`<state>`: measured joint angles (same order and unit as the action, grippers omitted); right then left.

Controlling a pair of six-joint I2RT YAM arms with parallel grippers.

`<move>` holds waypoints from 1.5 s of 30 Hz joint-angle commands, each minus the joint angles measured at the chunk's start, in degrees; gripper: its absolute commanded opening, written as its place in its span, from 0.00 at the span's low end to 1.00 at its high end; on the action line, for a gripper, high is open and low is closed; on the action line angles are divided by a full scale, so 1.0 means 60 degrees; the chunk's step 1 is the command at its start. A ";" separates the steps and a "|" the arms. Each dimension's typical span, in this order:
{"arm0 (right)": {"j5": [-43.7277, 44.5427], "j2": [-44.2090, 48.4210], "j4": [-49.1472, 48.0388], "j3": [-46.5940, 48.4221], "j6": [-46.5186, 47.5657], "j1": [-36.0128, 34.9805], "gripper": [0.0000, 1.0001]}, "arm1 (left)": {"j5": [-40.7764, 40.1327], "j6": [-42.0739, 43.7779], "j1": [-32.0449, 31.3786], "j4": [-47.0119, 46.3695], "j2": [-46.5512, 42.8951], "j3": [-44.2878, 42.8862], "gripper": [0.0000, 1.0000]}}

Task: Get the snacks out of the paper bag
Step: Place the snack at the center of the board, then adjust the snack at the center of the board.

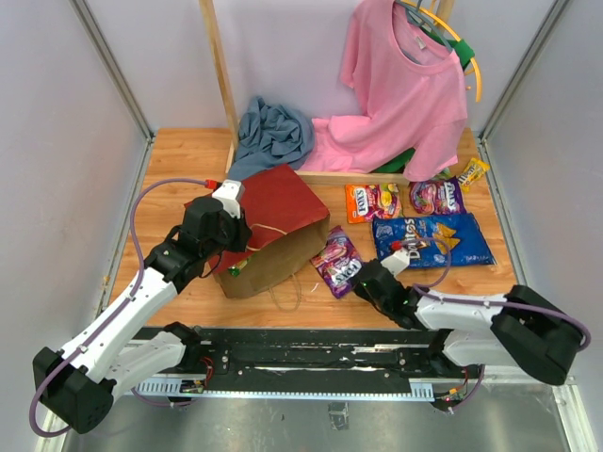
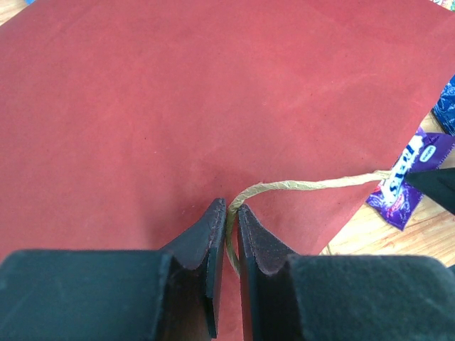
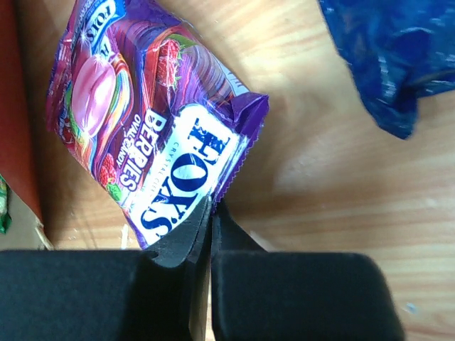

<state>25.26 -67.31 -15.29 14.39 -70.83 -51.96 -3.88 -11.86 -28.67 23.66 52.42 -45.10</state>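
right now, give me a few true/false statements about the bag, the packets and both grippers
1. The left gripper is shut on the twine handle of the paper bag. True.
2. The Doritos bag lies on the table, outside the paper bag. True.
3. The right gripper is open above the Doritos bag. False: it is shut on the edge of the purple Fox's packet.
4. The orange packet is inside the paper bag. False: it lies on the table beside the Doritos bag.
5. The pink shirt lies flat on the table. False: it hangs at the back.
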 commanded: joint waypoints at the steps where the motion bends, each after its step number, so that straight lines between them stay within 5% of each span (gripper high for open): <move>1: 0.0531 -0.1014 -0.0433 0.0723 -0.0483 -0.0202 0.01 | -0.0034 0.0014 0.0075 -0.0193 -0.0080 0.0017 0.17; 8: 0.0667 -0.1490 -0.0259 0.1486 0.0096 -0.0196 0.01 | 0.0020 0.0012 0.0075 -0.0193 -0.0091 0.0031 0.18; 16: -0.0794 -0.0623 0.1172 0.0828 -0.0009 -0.0201 0.02 | 0.0057 0.0013 0.0075 -0.0210 -0.0167 0.0031 0.18; 19: -0.0976 -0.0033 0.1889 0.1027 0.0632 -0.0233 0.17 | 0.0086 0.0013 0.0075 -0.0208 -0.0167 0.0032 0.18; 24: -0.0047 0.1020 0.3164 0.1769 0.1340 -0.0391 0.65 | 0.0103 0.0013 0.0068 -0.0208 -0.0183 0.0029 0.18; 27: 0.0719 0.1435 0.3909 0.2389 0.1840 -0.0403 0.75 | 0.0077 0.0001 0.0074 -0.0194 -0.0183 0.0045 0.18; 36: 0.2537 0.0983 0.5866 0.4160 0.3710 -0.0890 0.80 | 0.0002 0.0013 0.0075 -0.0193 -0.0140 0.0043 0.18; 40: 0.1751 -0.0128 0.5330 0.4735 0.5896 -0.0858 0.81 | -0.0005 0.0013 0.0075 -0.0188 -0.0097 0.0032 0.18; 45: -0.1308 -0.1219 0.3580 0.4815 0.8040 -0.0309 0.81 | -0.0063 0.0013 0.0075 -0.0190 -0.0073 0.0032 0.18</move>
<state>30.37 -71.24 12.27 41.93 -36.14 -55.96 -3.81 -11.86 -28.67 23.66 52.34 -45.10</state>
